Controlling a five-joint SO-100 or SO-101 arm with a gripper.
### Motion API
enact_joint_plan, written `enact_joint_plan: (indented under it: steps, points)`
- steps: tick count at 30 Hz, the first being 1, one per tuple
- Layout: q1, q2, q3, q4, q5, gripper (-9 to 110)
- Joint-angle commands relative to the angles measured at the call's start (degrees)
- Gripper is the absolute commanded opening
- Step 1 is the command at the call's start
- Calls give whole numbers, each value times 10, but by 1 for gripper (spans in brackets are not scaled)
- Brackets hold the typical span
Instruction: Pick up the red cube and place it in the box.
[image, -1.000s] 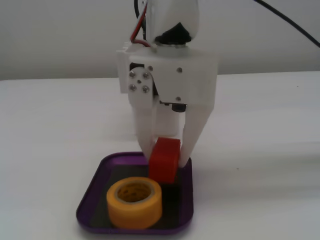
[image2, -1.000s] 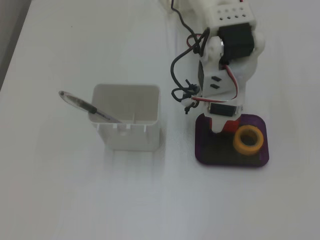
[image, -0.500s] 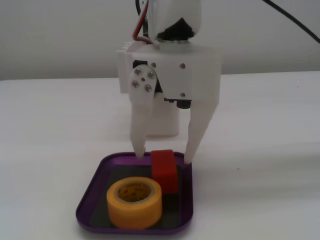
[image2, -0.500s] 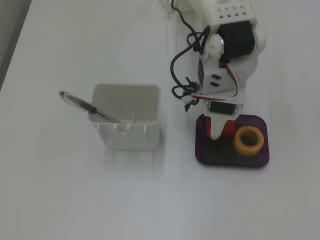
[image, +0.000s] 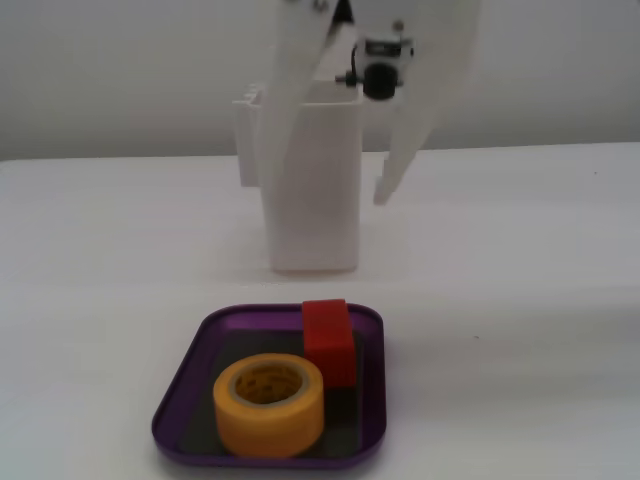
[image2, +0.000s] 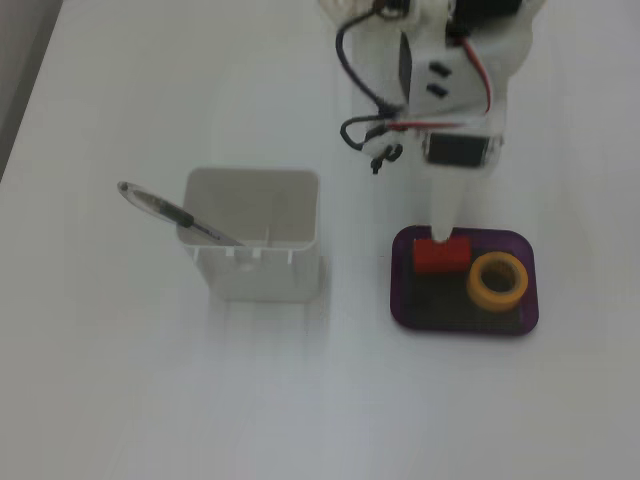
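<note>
the box (image: 190, 375) holds the red cube (image: 328, 340) and, seemingly touching, yellow tape (image: 268, 406).

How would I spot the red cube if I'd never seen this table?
Find the purple tray on the white table. Inside it sit two things: a yellow tape roll and, touching it, the red cube. The cube is the only red, square-edged thing there.

White printed arm (image2: 455, 80) (black and red cables (image2: 365, 95)), tapered fingers (image: 405, 160)
</note>
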Motion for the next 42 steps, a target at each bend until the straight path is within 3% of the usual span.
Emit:
enact_joint_plan:
  steps: [1, 14, 24, 30, 42]
  points:
    - [-4, 132, 58, 4, -12, 21]
    - [4, 544, 532, -10, -14, 21]
    - [5, 811, 875, -132, -18, 21]
    - [7, 947, 1037, -205, -101, 21]
    - [146, 1162, 1263, -301, -110, 21]
